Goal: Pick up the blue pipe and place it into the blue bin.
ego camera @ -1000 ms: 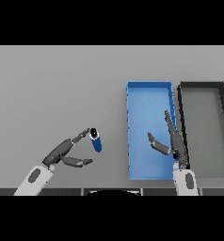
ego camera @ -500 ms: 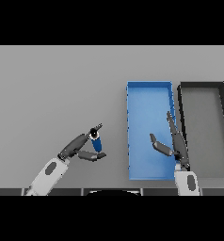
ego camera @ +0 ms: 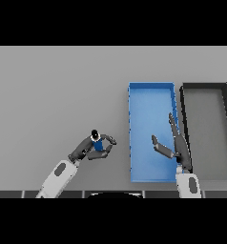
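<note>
A short blue pipe (ego camera: pixel 97 143) with a dark end sits on the grey table, left of the blue bin (ego camera: pixel 151 95). My left hand (ego camera: pixel 87 149) reaches in from the lower left, fingers and thumb curled round the pipe. My right hand (ego camera: pixel 177 145) hovers over the near right part of the blue bin, fingers straight, thumb spread, holding nothing.
A black bin (ego camera: pixel 204 87) stands directly right of the blue bin, their long sides almost touching. Both run from mid-table to near the front edge. Grey table (ego camera: pixel 53 95) spreads wide to the left and far side.
My left hand has moved right, toward the blue bin, and its fingers have closed round the pipe. The right hand has shifted only slightly.
</note>
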### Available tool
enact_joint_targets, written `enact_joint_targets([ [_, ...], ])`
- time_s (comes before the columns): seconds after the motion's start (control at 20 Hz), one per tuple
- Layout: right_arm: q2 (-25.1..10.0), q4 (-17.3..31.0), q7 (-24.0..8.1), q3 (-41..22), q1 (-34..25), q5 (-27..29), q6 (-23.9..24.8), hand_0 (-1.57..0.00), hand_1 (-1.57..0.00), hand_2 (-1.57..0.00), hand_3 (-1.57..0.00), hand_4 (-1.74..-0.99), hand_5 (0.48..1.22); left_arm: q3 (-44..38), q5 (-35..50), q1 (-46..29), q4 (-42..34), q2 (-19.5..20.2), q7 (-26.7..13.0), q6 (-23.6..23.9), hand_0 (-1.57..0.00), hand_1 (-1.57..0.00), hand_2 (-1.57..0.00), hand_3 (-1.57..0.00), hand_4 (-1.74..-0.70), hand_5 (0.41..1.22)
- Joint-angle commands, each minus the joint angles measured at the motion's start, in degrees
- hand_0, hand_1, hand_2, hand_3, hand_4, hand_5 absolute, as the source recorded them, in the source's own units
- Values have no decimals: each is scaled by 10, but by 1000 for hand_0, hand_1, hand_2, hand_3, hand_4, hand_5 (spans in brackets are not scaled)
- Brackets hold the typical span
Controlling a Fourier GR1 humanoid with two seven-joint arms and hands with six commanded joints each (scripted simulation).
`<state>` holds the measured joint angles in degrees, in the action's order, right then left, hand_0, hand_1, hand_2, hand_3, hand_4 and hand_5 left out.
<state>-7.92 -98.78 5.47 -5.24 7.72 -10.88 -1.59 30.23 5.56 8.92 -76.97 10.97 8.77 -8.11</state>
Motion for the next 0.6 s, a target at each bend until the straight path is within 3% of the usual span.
enact_joint_targets([
  [0.0, -1, -2, 1, 0, 0, -1, 1, 1, 1, 1, 1, -1219, 657, 1, -1, -1, -1, 0, -2, 2, -602, -752, -865, -908, -1439, 910],
  [0.1, -2, -4, 2, 2, 1, 8, -6, 1, 1, 1, 1, -1227, 660, 4, -3, 3, -3, -6, -12, -4, -951, -1047, -1119, -1119, -1544, 1022],
  [0.15, -1, 1, 0, 6, 1, 12, -5, 1, 1, 1, 1, -1233, 660, 8, -8, -1, -1, -9, 2, 0, -1075, -1151, -1210, -1194, -1580, 1062],
  [0.2, 1, 1, -6, 3, -7, 11, -5, 1, 1, 1, 1, -1228, 656, 11, -15, -2, -3, -6, 11, 6, -1174, -1235, -1282, -1270, -1553, 1094],
  [0.35, -4, 1, -6, 8, -7, 20, -11, 1, 1, 1, 1, -1221, 638, 16, -34, -2, -13, -17, 19, 16, -1368, -1399, -1423, -1417, -1501, 1156],
  [0.55, -3, 3, -8, 8, -4, 24, -16, 1, 1, 1, 1, -1225, 630, 6, -33, 2, -56, -30, 30, 24, -1488, -1501, -1510, -1508, -1474, 1194],
])
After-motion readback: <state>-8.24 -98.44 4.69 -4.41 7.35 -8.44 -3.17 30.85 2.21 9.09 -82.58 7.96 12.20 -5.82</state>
